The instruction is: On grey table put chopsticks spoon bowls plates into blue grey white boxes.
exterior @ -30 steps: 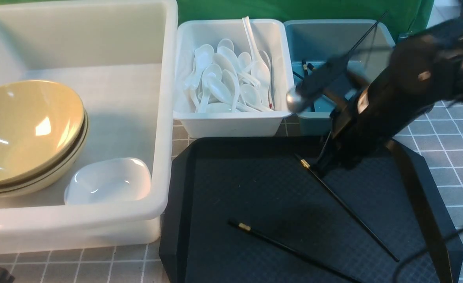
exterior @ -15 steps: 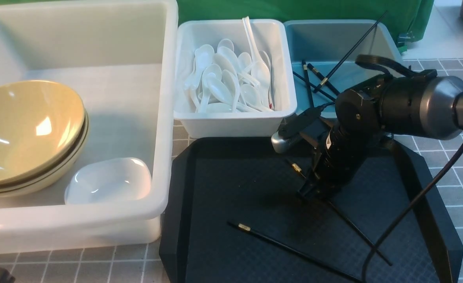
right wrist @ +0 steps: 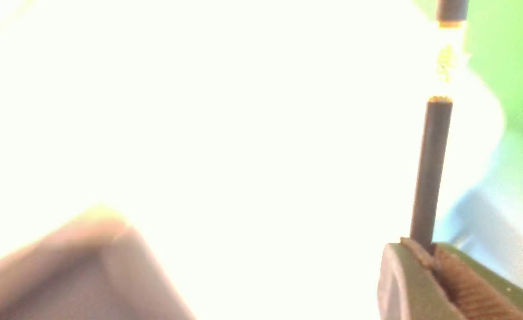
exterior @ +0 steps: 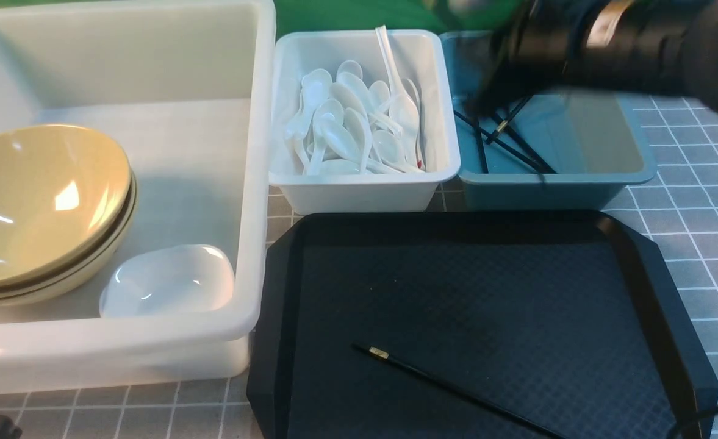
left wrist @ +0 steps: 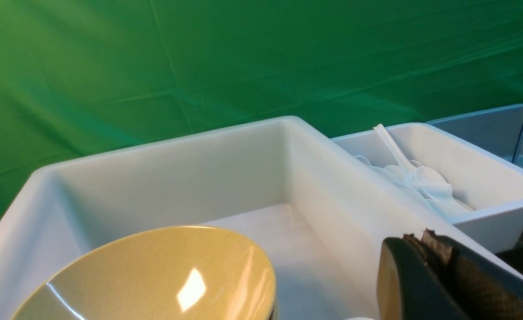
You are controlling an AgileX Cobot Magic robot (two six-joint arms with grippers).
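My right gripper is shut on a black chopstick with a gold band. The blurred right arm is above the blue-grey box, which holds several chopsticks. One chopstick lies on the black tray. The white box holds several spoons. Stacked yellow bowls and a white plate sit in the large tub. My left gripper is shut and empty, beside the tub's near side.
The grey table shows to the right of the tray and the blue-grey box. A green cloth hangs behind the boxes. The bowl and the spoons also show in the left wrist view.
My right gripper took one chopstick off the black tray and lifted it up and back over the blue-grey box. One chopstick is left on the tray. The left arm has not moved.
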